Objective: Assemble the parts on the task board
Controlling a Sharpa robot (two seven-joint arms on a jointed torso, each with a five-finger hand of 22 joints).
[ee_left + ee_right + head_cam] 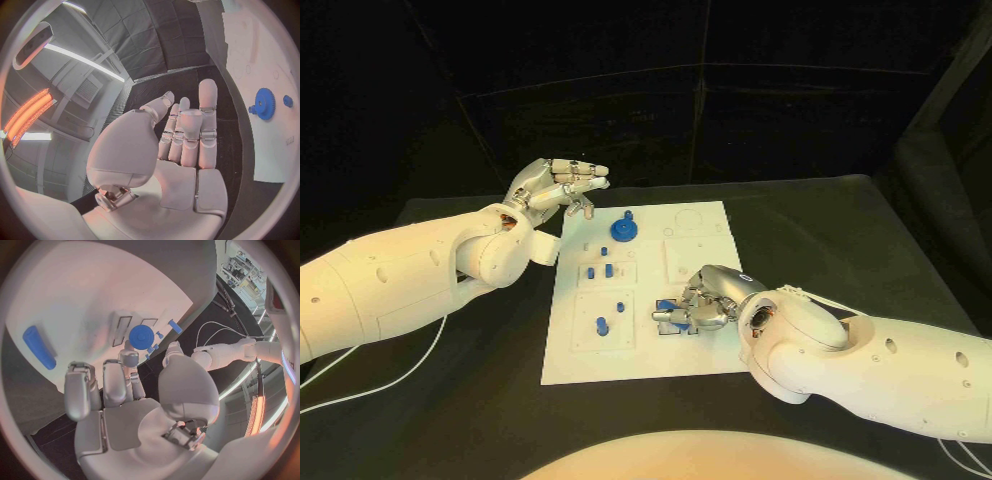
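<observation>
The white task board (711,222) lies in the middle of the black table. A blue gear (626,230) (265,103) (141,333) stands at its far middle. Small blue pegs (599,270) sit in slots left of centre, and a blue bar (602,325) (39,346) lies nearer. My right hand (708,297) (125,390) hangs well above a blue part (669,319) at the near right, fingertips bent down; its grip is hidden. My left hand (560,187) (181,140) is raised off the board's far left corner, fingers extended, holding nothing.
Bare black table (848,230) surrounds the board on all sides. Empty round and square recesses (692,222) mark the board's far right. A white cable (387,380) trails under my left arm at the near left.
</observation>
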